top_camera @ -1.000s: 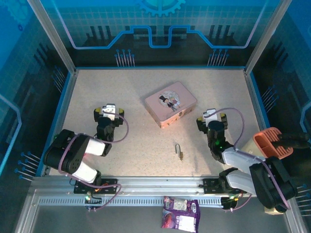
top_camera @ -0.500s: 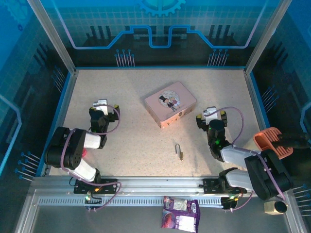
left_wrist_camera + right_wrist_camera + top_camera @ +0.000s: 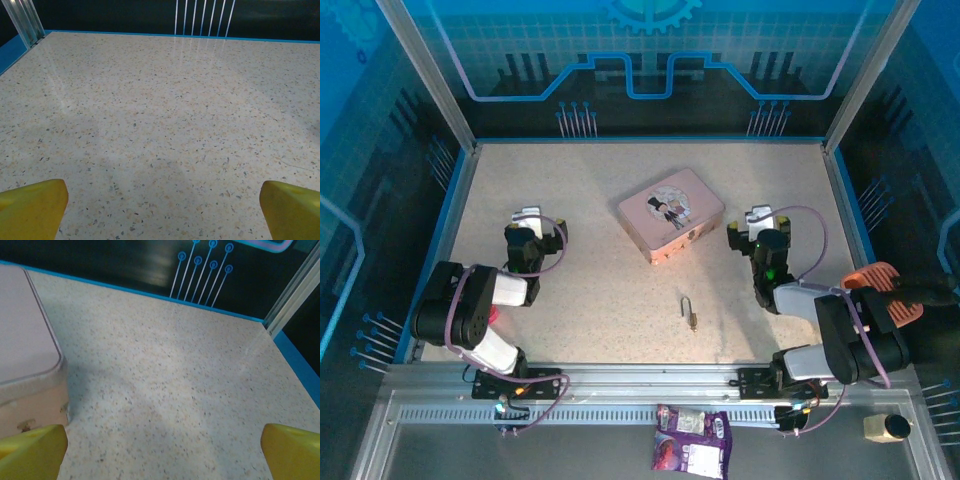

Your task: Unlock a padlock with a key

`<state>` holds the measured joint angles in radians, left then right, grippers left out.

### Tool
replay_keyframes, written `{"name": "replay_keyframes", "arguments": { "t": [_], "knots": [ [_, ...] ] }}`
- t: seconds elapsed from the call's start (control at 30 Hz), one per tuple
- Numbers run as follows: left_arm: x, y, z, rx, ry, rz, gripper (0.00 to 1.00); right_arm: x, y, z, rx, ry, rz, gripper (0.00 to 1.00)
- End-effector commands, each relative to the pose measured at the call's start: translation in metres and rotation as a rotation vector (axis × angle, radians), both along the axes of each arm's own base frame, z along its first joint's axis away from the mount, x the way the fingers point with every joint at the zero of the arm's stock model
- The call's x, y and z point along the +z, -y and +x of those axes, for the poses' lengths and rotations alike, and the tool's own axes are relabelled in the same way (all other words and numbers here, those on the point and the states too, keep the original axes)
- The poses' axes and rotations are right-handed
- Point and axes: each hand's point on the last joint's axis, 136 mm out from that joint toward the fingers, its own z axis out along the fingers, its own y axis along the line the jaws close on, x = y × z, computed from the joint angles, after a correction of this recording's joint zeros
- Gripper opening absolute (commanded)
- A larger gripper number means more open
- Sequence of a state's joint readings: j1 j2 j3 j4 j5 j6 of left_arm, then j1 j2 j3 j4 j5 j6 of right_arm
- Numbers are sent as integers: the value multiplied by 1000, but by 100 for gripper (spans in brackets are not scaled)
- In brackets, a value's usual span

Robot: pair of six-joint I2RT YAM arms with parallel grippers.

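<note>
Brass padlock (image 3: 691, 312) lies flat on the speckled surface (image 3: 600, 300), on the near side of the pink box (image 3: 671, 214), apart from it | key: too small to tell | left pincer (image 3: 528, 218): wide apart, empty | right pincer (image 3: 760, 218): wide apart, empty, beside box | handling: likely light, hard, slippery; pinch body's flat sides, shackle (image 3: 686, 303) left free

The speckled table (image 3: 600, 190) bears a pink box (image 3: 671, 213) and the padlock (image 3: 690, 310).
</note>
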<state>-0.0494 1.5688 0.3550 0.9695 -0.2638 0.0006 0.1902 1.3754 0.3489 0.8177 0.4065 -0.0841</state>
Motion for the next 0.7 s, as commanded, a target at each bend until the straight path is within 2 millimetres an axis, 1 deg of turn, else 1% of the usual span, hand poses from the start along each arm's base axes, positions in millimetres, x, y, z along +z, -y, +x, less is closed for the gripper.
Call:
{"name": "replay_keyframes", "arguments": {
  "t": [0.0,0.07,0.1,0.2,0.3,0.67],
  "knots": [
    [7,1,3,-5,21,-13,99,-2,2,5,27,33,93,100],
    [8,1,3,-6,22,-13,99,-9,5,9,17,54,112,100],
    [7,1,3,-6,21,-13,99,-16,2,11,35,36,113,100],
    [8,1,3,-6,22,-12,99,-23,6,17,7,-9,112,100],
    [7,1,3,-6,21,-13,99,-25,12,18,-15,-17,135,100],
    [8,1,3,-6,22,-13,99,-23,12,19,-12,-5,129,100]
  ]
}}
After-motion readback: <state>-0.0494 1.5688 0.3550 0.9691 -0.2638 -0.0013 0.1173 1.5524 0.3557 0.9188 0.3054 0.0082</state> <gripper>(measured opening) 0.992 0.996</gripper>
